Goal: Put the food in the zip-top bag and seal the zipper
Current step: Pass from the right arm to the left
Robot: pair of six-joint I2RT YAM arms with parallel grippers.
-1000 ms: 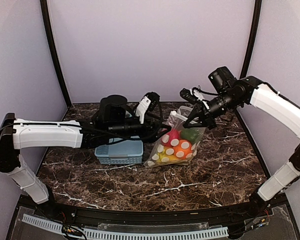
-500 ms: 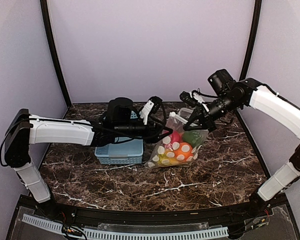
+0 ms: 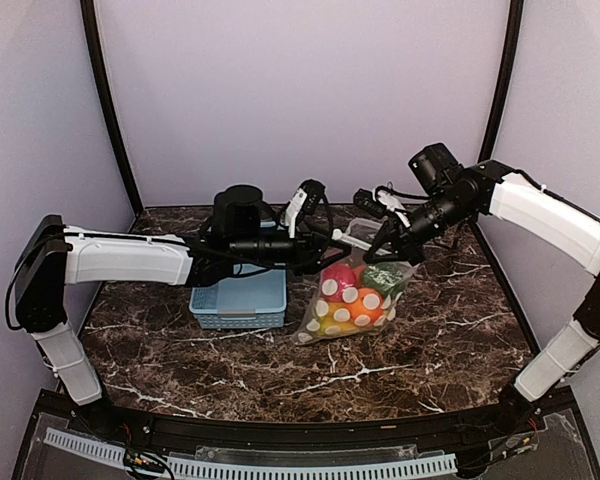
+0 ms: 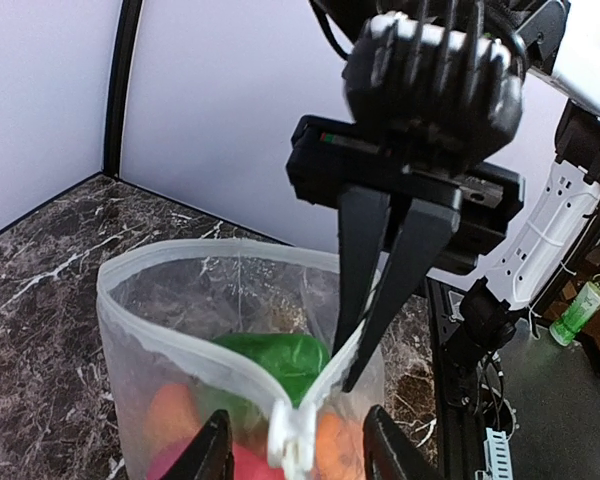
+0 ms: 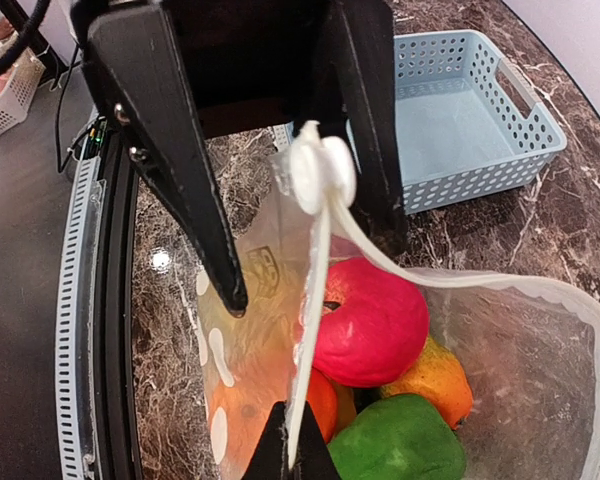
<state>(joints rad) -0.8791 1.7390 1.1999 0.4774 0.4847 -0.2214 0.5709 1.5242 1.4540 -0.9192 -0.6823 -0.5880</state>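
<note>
The polka-dot zip-top bag (image 3: 348, 298) stands on the table with its mouth up and part open. Inside are a red apple (image 5: 372, 318), a green pepper (image 5: 392, 448), an orange (image 5: 318, 400) and a yellow piece (image 5: 438, 382). My right gripper (image 5: 290, 452) is shut on the zipper strip (image 5: 315, 300) at the bag's right end, also in the top view (image 3: 382, 238). My left gripper (image 4: 295, 442) is open with the white zipper slider (image 4: 285, 435) between its fingers (image 5: 195, 180), apart from both. It reaches the bag's left end (image 3: 330, 240).
The light-blue slotted basket (image 3: 238, 300) sits just left of the bag under the left arm and looks empty in the right wrist view (image 5: 470, 120). Purple walls close in the back and sides. The table's front rail runs along the near edge.
My left arm has reached right, bringing its open gripper around the slider at the bag's mouth. My right gripper has moved slightly down with the bag edge.
</note>
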